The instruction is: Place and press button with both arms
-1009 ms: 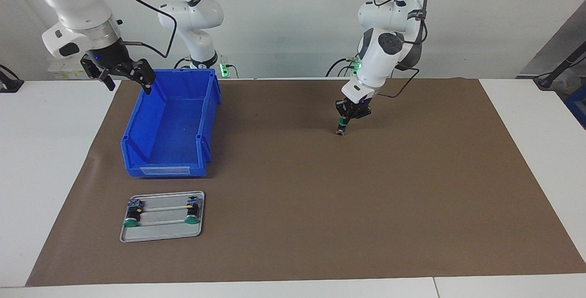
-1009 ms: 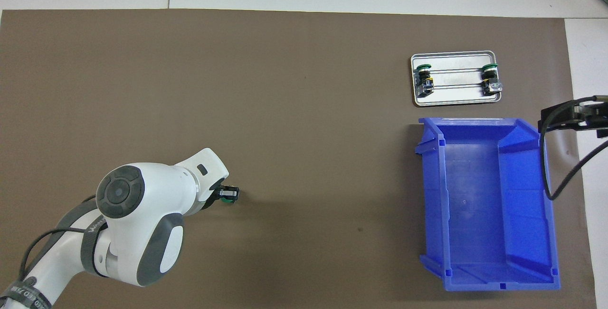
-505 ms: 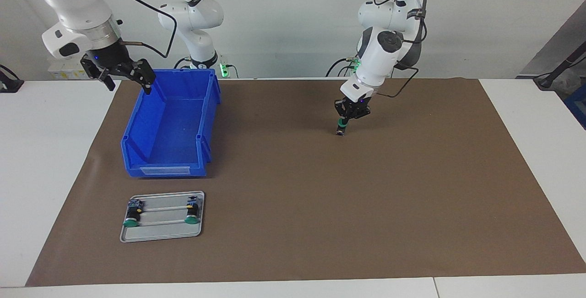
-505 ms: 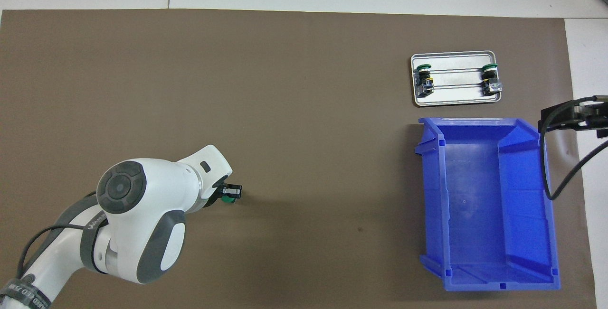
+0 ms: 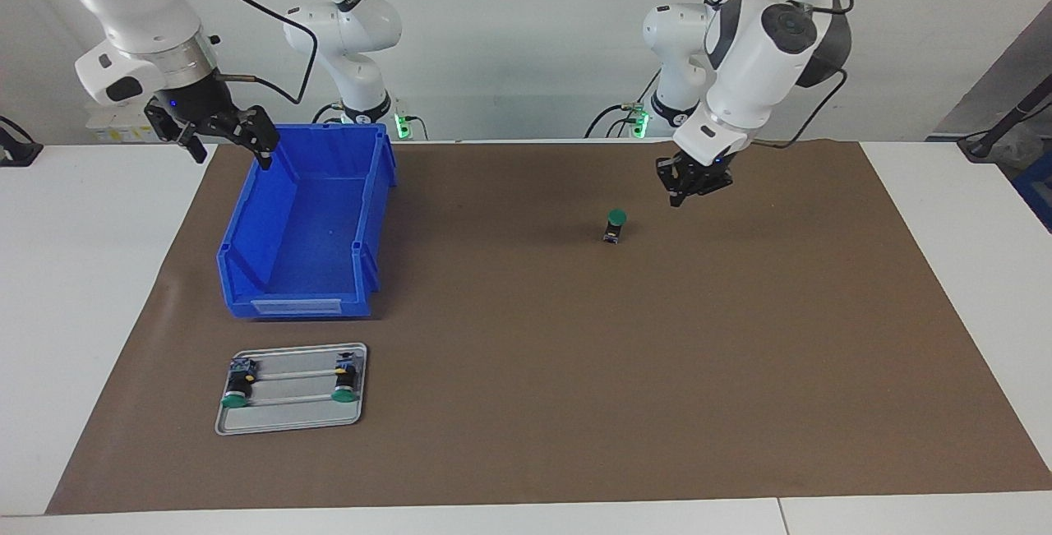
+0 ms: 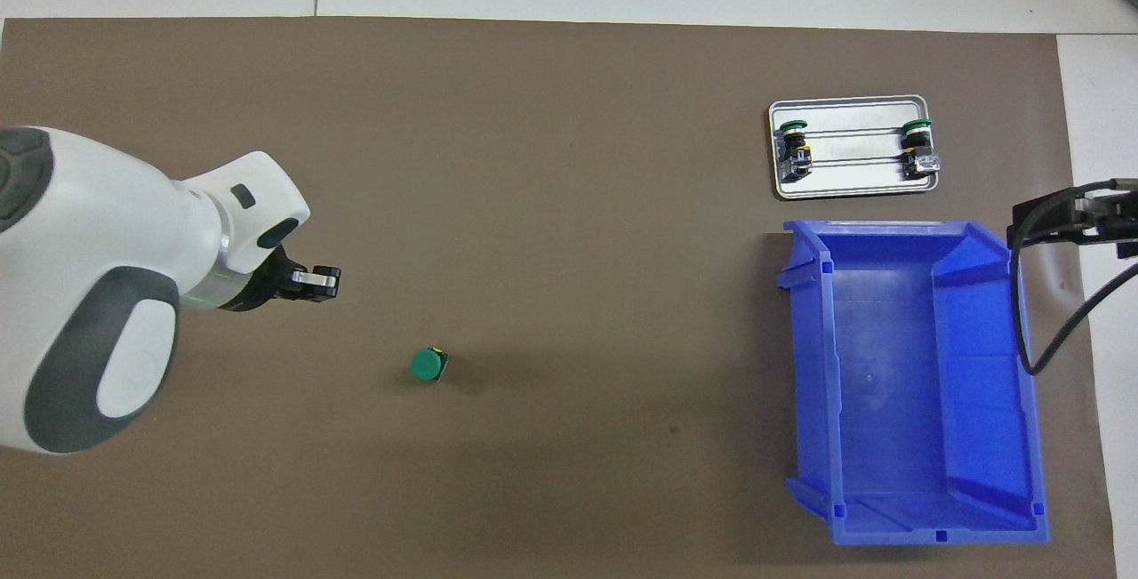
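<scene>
The button [image 5: 614, 226] [image 6: 427, 365] stands upright on the brown mat near its middle, green cap up, with nothing touching it. My left gripper [image 5: 679, 199] [image 6: 327, 281] hangs in the air beside the button, off toward the left arm's end of the table. It is shut and holds nothing. My right gripper [image 5: 231, 149] [image 6: 1067, 221] is open and empty. It waits above the blue bin's edge at the right arm's end.
A blue bin [image 5: 246, 227] [image 6: 1022, 383] sits empty on the mat at the right arm's end. Farther from the robots than the bin lies a metal tray [image 5: 289, 422] [image 6: 849, 191] holding two more green-capped buttons [image 5: 236, 391] [image 5: 344, 384] on their sides.
The left gripper was at the button on the mat; it has stopped pressing it, risen and swung toward the left arm's end. The button stays standing. The right arm has not moved.
</scene>
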Robot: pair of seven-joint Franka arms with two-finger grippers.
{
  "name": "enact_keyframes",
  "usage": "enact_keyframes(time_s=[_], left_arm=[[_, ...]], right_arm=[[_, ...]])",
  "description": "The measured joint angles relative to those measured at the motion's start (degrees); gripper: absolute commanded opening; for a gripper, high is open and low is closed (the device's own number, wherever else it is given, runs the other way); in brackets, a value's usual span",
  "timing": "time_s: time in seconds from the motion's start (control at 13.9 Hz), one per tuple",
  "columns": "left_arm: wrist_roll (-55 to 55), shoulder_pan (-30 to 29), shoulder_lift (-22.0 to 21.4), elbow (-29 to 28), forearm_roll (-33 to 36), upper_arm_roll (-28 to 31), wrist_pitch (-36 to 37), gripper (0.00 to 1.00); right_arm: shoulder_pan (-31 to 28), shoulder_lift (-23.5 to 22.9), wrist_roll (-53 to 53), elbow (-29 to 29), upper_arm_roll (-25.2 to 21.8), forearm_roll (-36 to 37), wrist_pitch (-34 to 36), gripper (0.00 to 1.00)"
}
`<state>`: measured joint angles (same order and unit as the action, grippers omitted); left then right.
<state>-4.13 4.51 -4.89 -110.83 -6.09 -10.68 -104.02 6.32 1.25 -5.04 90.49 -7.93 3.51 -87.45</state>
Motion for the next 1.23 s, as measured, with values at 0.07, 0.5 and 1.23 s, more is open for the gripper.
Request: enact_keyframes(time_s=[0.07, 0.5, 1.23], left_arm=[[1.95, -2.34, 0.5, 2.44, 1.2, 0.1, 2.8, 0.0], [8.43, -9.43, 3.57, 10.05, 9.14, 0.22, 2.37, 1.0], [7.38, -11.87, 3.69, 10.15, 1.57, 0.14, -1.02, 1.0]], right_arm=[[0.0, 0.0, 0.0, 0.0, 0.0, 0.0, 0.0, 1.0], [0.0, 0.0, 0.01, 0.0, 0.0, 0.0, 0.0, 1.0], [8.95, -0.29, -5.08, 0.32, 0.23, -2.5, -2.88, 1.0]])
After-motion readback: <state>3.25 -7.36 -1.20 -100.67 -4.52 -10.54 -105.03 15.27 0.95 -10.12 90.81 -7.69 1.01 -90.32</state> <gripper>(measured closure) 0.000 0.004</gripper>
